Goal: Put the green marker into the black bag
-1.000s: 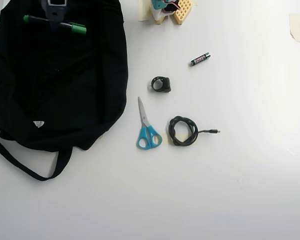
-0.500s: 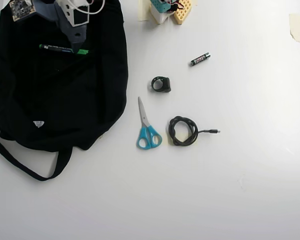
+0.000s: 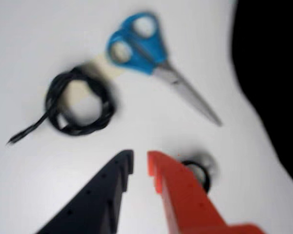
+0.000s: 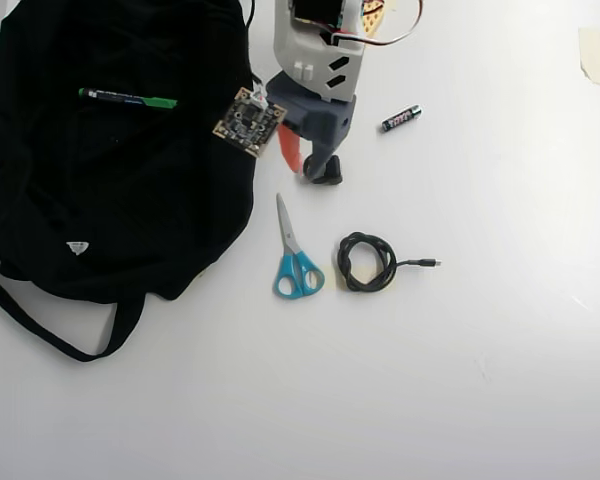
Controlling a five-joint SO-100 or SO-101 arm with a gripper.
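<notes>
The green marker (image 4: 128, 98) lies flat on the upper part of the black bag (image 4: 100, 200), green cap to the right, with nothing touching it. I cannot tell whether it sits inside an opening or on top of the fabric. My gripper (image 4: 308, 172) is off the bag, to its right, hovering over a small black ring (image 4: 332, 174). In the wrist view the gripper (image 3: 140, 161) shows a black and an orange finger almost together, with only a thin slit and nothing between them. The bag's edge (image 3: 271, 73) fills the right side of that view.
Blue-handled scissors (image 4: 295, 255) (image 3: 151, 53) and a coiled black cable (image 4: 366, 262) (image 3: 78, 103) lie below the gripper. A small battery (image 4: 401, 118) sits to its right. The black ring (image 3: 201, 171) peeks from behind the orange finger. The bag's straps (image 4: 40, 325) trail to the lower left.
The gripper let go of the marker over the bag, then the arm swung right, off the bag, to above the black ring. The marker stays where it dropped.
</notes>
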